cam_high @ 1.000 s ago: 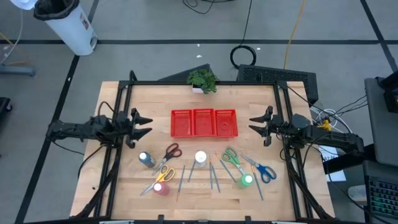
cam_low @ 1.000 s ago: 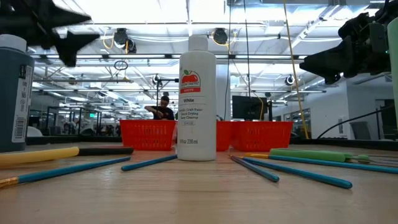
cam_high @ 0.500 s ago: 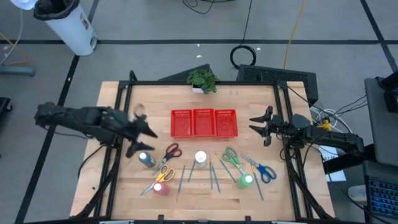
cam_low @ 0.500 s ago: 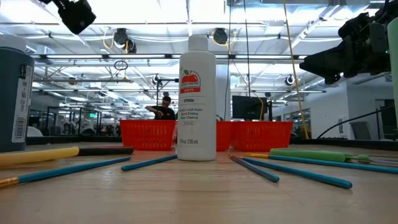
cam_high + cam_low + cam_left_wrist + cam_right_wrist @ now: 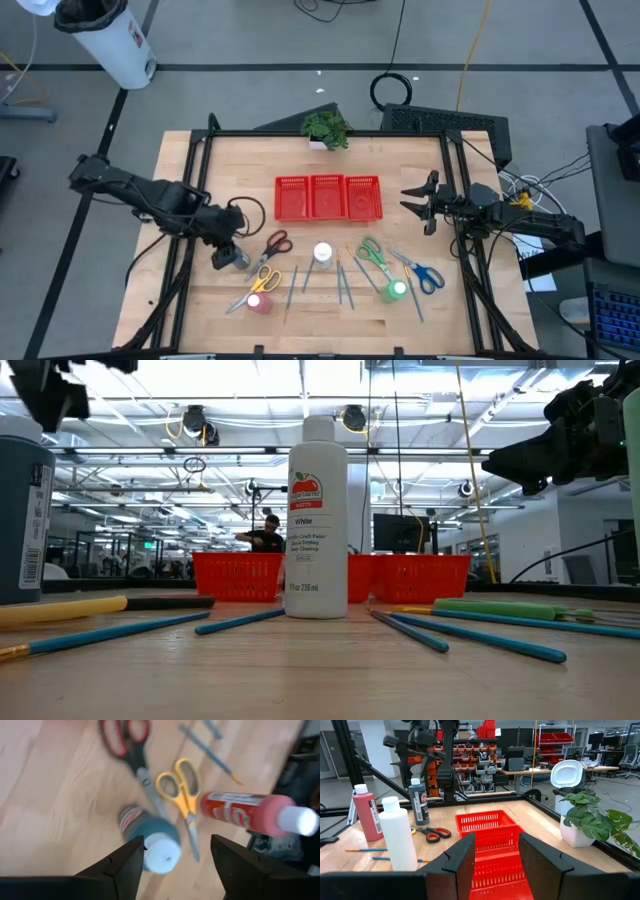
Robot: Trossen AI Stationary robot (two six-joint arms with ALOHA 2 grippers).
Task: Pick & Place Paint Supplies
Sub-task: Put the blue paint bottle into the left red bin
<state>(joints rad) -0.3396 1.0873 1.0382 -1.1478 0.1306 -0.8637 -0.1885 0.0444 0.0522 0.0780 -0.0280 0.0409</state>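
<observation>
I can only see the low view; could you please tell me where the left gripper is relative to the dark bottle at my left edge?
Observer: From above, the left gripper hovers directly over that dark bottle.
Operator: Are its fingers open?
Observer: Yes. The left wrist view shows them apart, with the bottle's cap just below them, not gripped.
Operator: And where is the right gripper, please?
Observer: The right gripper waits open, off the right end of the red tray.
</observation>
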